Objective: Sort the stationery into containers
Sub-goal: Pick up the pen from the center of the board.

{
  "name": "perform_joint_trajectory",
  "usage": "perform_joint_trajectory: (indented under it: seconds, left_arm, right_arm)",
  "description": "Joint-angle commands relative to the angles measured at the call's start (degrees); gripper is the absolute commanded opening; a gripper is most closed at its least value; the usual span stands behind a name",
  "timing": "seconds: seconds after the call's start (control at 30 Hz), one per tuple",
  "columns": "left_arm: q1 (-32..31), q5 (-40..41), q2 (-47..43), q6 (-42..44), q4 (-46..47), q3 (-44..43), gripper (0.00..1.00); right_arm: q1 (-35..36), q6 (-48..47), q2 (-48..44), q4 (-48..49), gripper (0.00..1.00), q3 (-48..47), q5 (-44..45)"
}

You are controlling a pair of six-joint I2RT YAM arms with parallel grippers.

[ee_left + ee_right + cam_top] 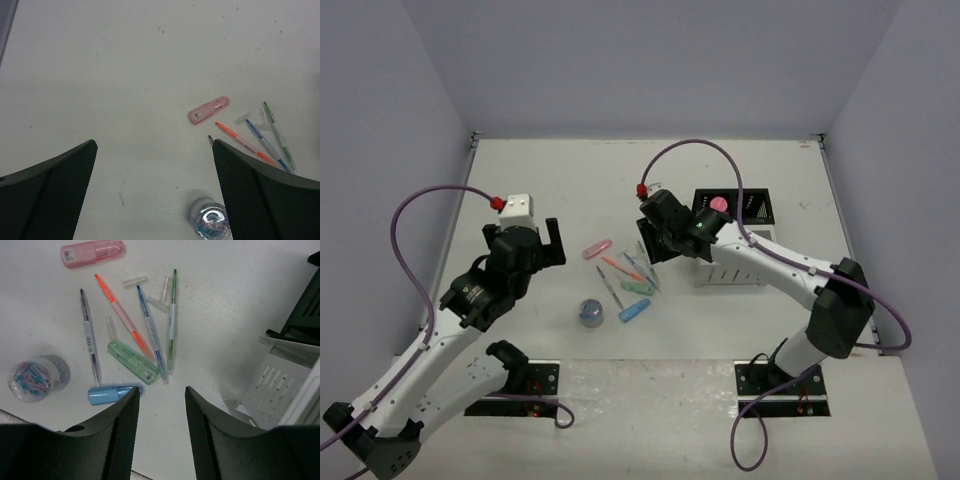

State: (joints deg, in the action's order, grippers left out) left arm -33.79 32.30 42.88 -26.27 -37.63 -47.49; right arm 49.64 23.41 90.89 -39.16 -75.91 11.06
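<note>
The right arm (770, 263) covers most of the white box (728, 278); the frame edge clips the black box (305, 315).

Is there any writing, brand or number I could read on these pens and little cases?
Nothing here is legible.
Pink case: small label, too blurred to read.
Mint case: printed label near one end, too small.
Purple pen: dark print on the barrel, unreadable.
</note>
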Motion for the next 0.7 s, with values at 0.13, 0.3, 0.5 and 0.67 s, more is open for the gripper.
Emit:
perform_joint_trajectory:
  seconds: [0.13,0.3,0.5,0.67]
  left_arm:
    - [-0.13,-4.93,0.49,2.63,3.58,0.96,1.0]
    - [-0.13,-5.69,-0.36,2.82,4.03,1.28,1.0]
    - [-0.15,-7.03,0.46,3.26,4.59,1.44,1.0]
    - [-0.13,-7.77,0.54,3.5,4.85,1.52,1.0]
  right_arm:
    - [-0.78,0.23,12.19,4.36,0.37,-5.92,-0.54]
    - [-2.28,-0.04,14.1,5.06,0.37,-5.67,-1.52]
    - [-3.07,-0.72,16.02,5.06,0.37,-5.49,-2.13]
    - [-3.14,-0.74,16.34,5.93,0.37,-4.95,-2.27]
